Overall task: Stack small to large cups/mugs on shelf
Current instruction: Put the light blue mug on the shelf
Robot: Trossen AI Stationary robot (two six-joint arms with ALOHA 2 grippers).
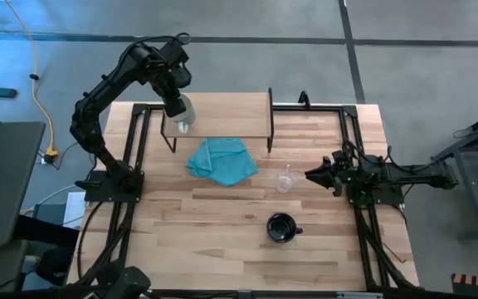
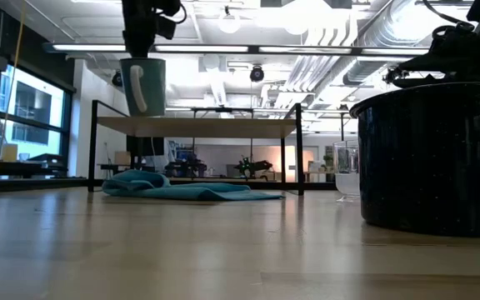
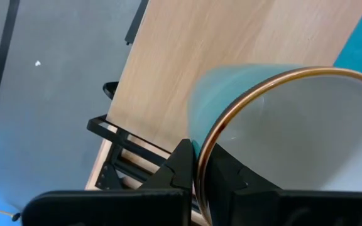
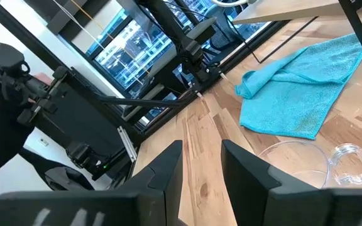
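My left gripper holds a pale white-green mug in the air over the left end of the shelf, a light-wood board on thin black legs. The mug's handle faces the table's near side. A clear glass cup stands on the table in front of the shelf's right end. A black mug stands nearer the front edge. My right gripper waits open at the right, level, just beside the glass cup, nothing between its fingers. My left gripper pinches the pale mug's wall at its copper-edged rim, one finger outside the mug and the other finger inside it. The fingers come from above, pointing steeply down. The mug hangs upright below them, clear of the shelf board.
A crumpled teal cloth lies on the table just in front of the shelf. Black frame rails run along both table sides. Bare tabletop stretches across the near half, left of the black mug.
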